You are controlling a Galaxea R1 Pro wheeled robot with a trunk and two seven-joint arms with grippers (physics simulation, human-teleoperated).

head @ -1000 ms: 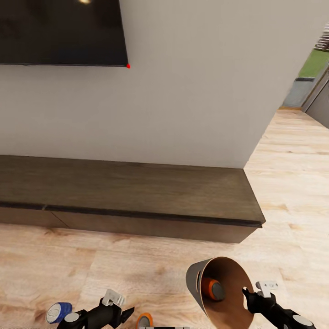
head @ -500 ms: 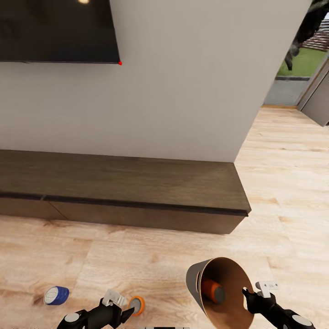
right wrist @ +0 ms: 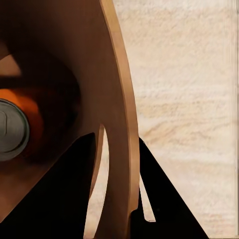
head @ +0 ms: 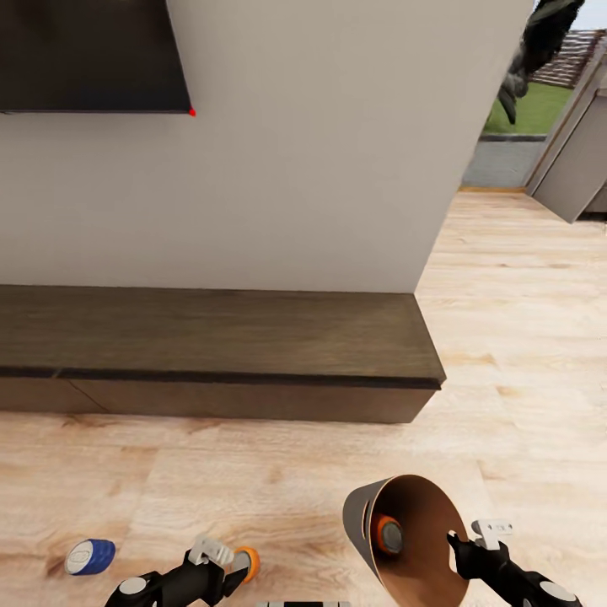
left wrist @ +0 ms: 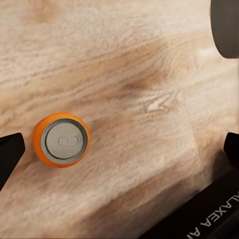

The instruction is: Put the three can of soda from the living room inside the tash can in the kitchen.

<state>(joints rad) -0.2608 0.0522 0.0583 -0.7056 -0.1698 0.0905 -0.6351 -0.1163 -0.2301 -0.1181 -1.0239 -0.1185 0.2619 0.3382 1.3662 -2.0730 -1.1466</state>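
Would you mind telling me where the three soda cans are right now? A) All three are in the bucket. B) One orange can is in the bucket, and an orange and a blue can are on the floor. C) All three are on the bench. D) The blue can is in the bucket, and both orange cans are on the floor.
B: one orange can sits inside the bucket, while the other orange can and the blue can lie on the wood floor.

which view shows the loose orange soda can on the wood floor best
The left wrist view: the orange soda can with the silvery top sits whole and unobstructed on the pale wood-plank floor, seen end-on. In the head view it is small and partly hidden behind the left gripper.
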